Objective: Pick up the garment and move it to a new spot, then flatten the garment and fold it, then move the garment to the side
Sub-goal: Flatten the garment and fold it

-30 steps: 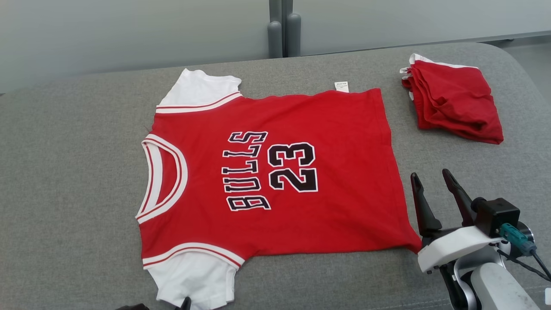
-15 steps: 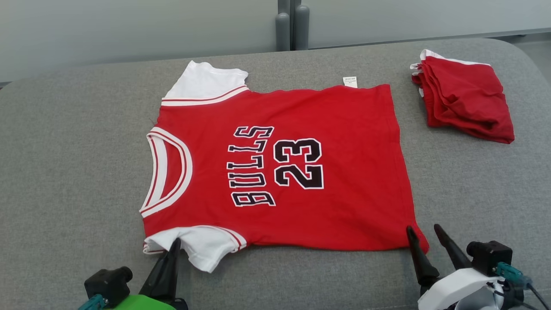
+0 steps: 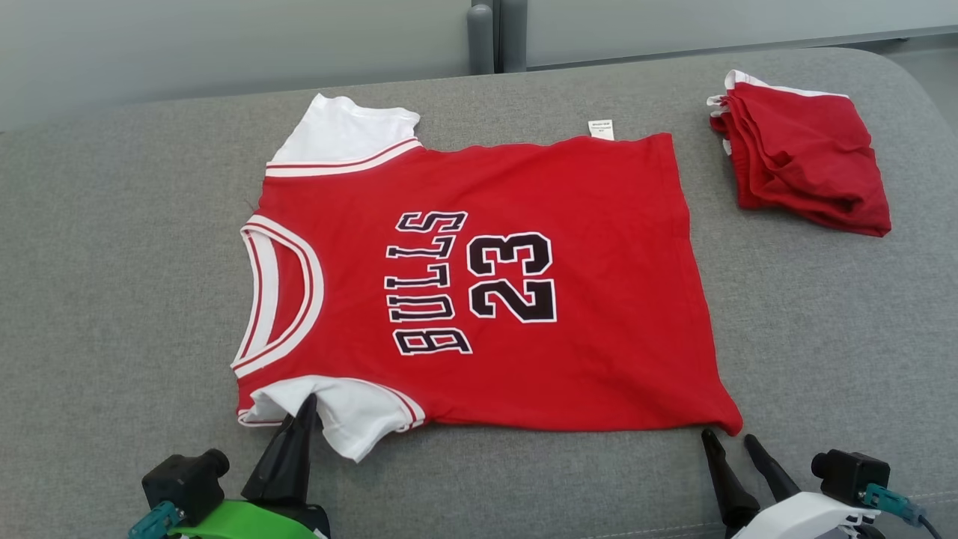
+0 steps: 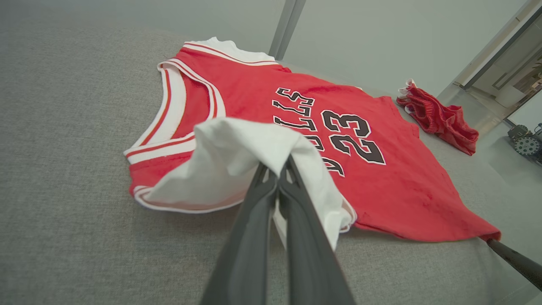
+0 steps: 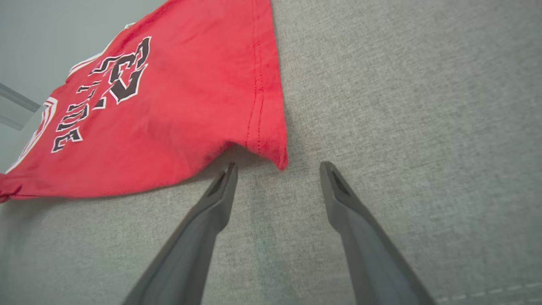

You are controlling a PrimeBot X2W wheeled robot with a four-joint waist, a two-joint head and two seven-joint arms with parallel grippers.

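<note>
At 7 o'clock the near sleeve (image 3: pixel 359 419) of the red-and-white fabric jersey (image 3: pixel 599 299) is clenched by the left gripper (image 3: pixel 307 404); at 5 o'clock the right gripper (image 3: pixel 727 438) is held released, just beside the hem corner (image 3: pixel 730 425). The rest is laid flat at centre on grey woven upholstery (image 3: pixel 112 299).

Spread flat on the grey fabric-covered tabletop (image 3: pixel 112 262): a red jersey (image 3: pixel 599 224), neck opening to the left, hem to the right, "BULLS 23" in black across the front (letters turned sideways). Far white sleeve (image 3: pixel 344 135) lying flat; near white sleeve (image 3: pixel 359 423) bunched at the tip of the left gripper (image 3: pixel 307 404), jaws closed together on it. Right gripper (image 3: pixel 727 440) by the near hem corner, jaws apart, tips just short of the cloth. Small white label (image 3: pixel 601 129) poking out at the far hem corner. Folded red garment (image 3: pixel 804 165) well apart, far right.
</note>
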